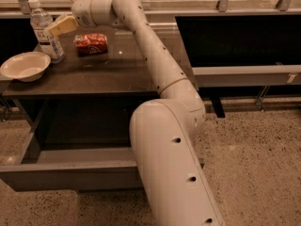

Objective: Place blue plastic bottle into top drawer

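Note:
The blue plastic bottle [43, 31], clear and ribbed with a white cap, stands upright at the back left of the dark table [108, 74]. My gripper [60, 13] is open just to the right of the bottle, at about its height. One cream finger [61, 26] reaches in front of the bottle's label. The top drawer [70, 175] is pulled open below the table. Its inside shows at the left, and my arm hides its right part.
A crushed red soda can [91, 44] lies on the table right of the gripper. A cream bowl [24, 66] sits at the table's left front edge. My arm's large base link [169, 173] stands in front of the drawer. A dark shelf unit [244, 69] is at the right.

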`<act>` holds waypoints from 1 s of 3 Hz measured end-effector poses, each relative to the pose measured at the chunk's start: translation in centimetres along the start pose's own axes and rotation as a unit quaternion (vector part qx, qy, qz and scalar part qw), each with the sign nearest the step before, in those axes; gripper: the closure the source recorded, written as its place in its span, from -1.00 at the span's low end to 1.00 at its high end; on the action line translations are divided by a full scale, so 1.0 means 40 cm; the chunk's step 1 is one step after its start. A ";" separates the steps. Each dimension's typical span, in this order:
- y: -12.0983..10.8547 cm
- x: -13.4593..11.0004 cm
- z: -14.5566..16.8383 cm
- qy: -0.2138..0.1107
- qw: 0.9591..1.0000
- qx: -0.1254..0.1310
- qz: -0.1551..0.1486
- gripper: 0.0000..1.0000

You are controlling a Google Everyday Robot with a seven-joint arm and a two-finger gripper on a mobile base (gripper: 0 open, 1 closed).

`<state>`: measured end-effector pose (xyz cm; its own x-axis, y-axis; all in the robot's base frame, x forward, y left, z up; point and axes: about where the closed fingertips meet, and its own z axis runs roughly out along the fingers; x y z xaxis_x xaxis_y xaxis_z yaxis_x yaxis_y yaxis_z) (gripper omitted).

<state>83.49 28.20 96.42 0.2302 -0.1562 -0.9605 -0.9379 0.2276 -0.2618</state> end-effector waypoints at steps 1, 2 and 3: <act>0.053 -0.002 0.044 -0.015 0.999 -0.042 0.030 -1.00; 0.102 -0.021 0.085 -0.036 0.995 -0.075 0.046 -1.00; 0.142 -0.035 0.110 -0.027 0.993 -0.102 0.050 -0.62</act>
<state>78.98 33.95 95.85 0.1425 -0.0892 -0.9858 -0.9885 0.0384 -0.1463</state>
